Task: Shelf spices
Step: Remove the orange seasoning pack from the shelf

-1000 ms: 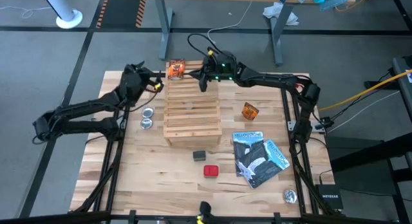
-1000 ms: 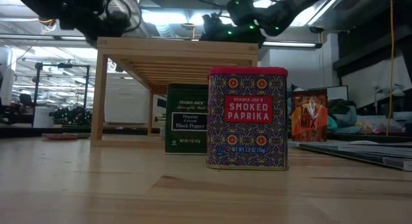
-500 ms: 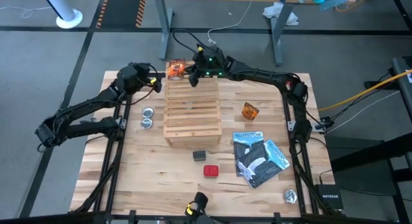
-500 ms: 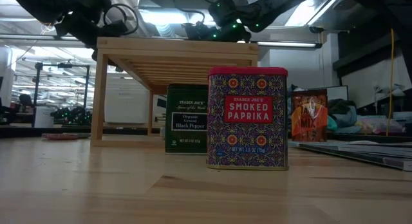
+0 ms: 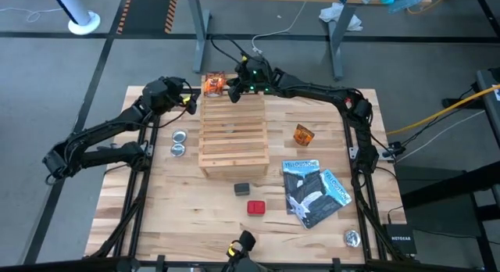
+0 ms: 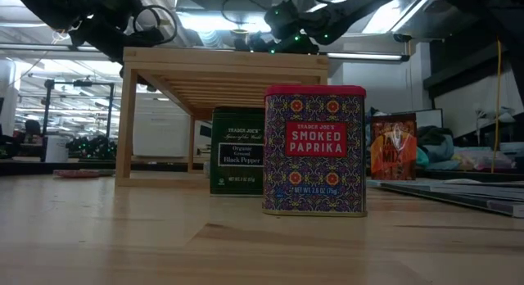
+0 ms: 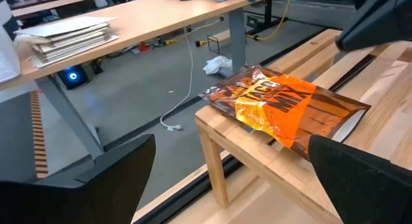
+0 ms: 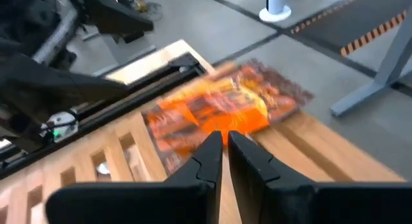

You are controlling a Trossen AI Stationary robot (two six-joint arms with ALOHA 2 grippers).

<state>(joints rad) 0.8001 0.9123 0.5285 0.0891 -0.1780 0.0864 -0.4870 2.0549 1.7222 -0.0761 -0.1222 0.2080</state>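
Note:
The light wooden slatted shelf (image 5: 234,131) stands mid-table. An orange-brown crinkly spice packet (image 5: 213,84) lies flat on its far left corner (image 7: 283,102). My right gripper (image 5: 233,91) is shut, and its fingertips (image 8: 225,141) stand at the packet's near edge (image 8: 212,124). My left gripper (image 5: 187,105) hangs open left of that corner, facing the packet, its fingers (image 7: 96,179) wide apart. A second packet (image 5: 304,134) stands upright on the table right of the shelf. The dark grey box (image 5: 242,189) and the red box (image 5: 256,207) stand upright in front of the shelf. My right gripper reaches slanting down from the table's right side, its shut fingers at the edge of the packet on the shelf. I cannot tell whether they touch it or hang just above it.
Two round silver tins (image 5: 178,143) sit left of the shelf, and another (image 5: 351,238) sits near the right front corner. Blue-and-black booklets (image 5: 312,190) lie right of the boxes. The table's far edge runs just behind the shelf.
My right gripper has moved over the shelf's far end toward the table's left, up to the packet, staying shut. My left gripper has swung a little toward the shelf's far left corner and rolled, staying open. The packet lies where it was.

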